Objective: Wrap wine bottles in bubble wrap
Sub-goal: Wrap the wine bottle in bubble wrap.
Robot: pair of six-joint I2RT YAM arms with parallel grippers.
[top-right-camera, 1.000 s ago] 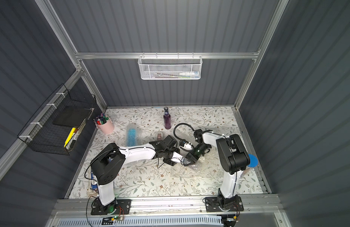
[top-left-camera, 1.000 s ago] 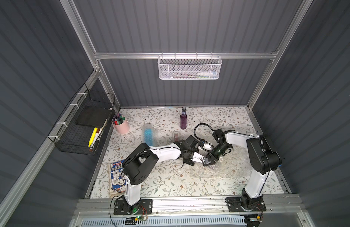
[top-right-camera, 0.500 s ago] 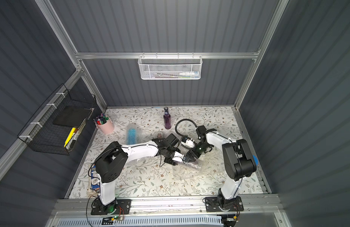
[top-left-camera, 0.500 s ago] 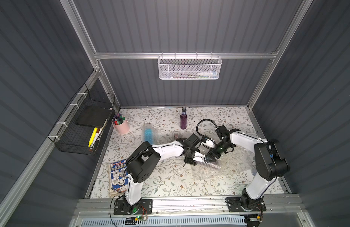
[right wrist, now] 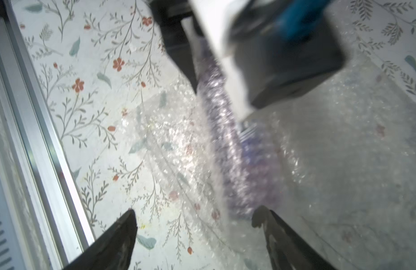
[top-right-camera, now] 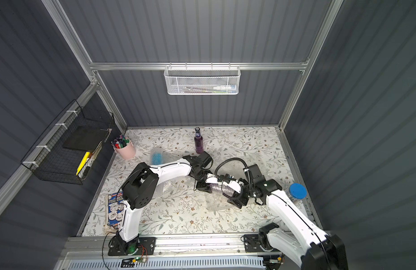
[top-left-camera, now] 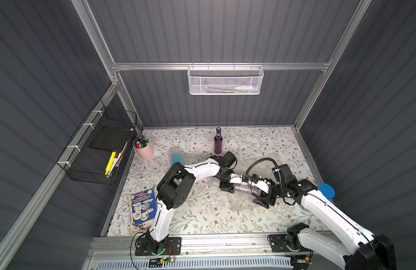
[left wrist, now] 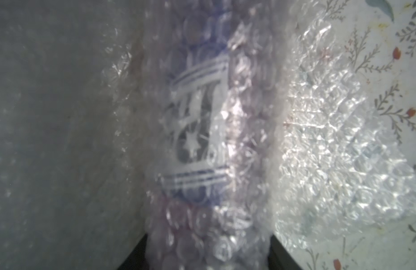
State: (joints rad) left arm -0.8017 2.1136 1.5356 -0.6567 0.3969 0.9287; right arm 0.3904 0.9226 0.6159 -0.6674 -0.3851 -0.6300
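A dark purple wine bottle (top-left-camera: pixel 240 187) (top-right-camera: pixel 216 187) lies mid-table, rolled in bubble wrap (top-left-camera: pixel 242 203). My left gripper (top-left-camera: pixel 227 183) (left wrist: pixel 207 254) is shut on it, and the wrapped body and white label (left wrist: pixel 197 131) fill the space between its fingers. Over the bottle's other end my right gripper (top-left-camera: pixel 264 194) (right wrist: pixel 195 219) is open. Another purple bottle (top-left-camera: pixel 218 142) stands bare at the back. A blue bottle (top-left-camera: pixel 176 157) lies wrapped at the back left.
A pink pen cup (top-left-camera: pixel 145 149) stands at the back left, and a booklet (top-left-camera: pixel 142 208) lies at the front left. A blue-lidded clear cylinder (top-left-camera: pixel 326 190) sits by the right edge behind my right arm. The front rail (right wrist: pixel 38 140) runs close to the right gripper.
My right gripper has opened wide and shifted toward the front right, along the bottle, as its arm swung outward. The left gripper stays clamped on the wrapped bottle.
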